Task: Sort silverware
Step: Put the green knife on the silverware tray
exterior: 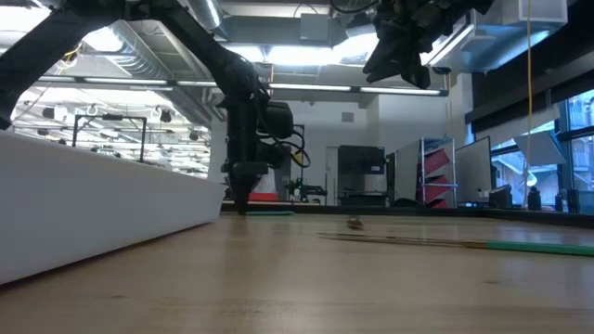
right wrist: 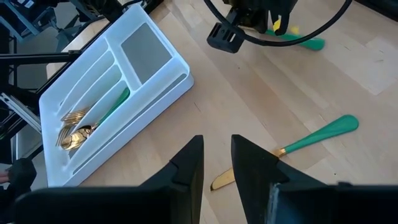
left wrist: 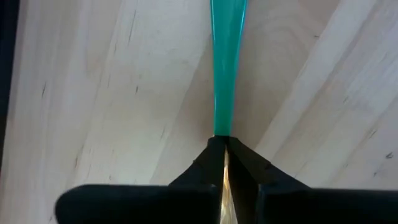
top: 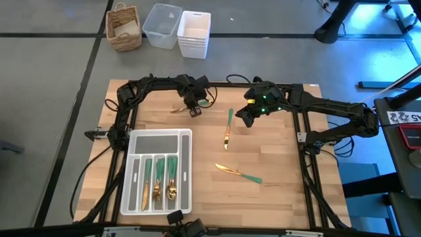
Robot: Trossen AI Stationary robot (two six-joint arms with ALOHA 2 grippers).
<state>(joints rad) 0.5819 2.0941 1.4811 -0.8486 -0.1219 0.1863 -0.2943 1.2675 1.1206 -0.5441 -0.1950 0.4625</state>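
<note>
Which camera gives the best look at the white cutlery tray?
The high view: the whole white tray and its compartments show from above. The right wrist view shows it slanted; the low view only its side wall; the left wrist view, nothing.

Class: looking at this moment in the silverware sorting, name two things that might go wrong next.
1. The left pincer pinches a green-handled utensil at the neck, not mid-length; lifted, it may swing or slip.
2. The right pincer hovers open above another piece, slightly off it; a straight descent might miss or nudge it.
</note>
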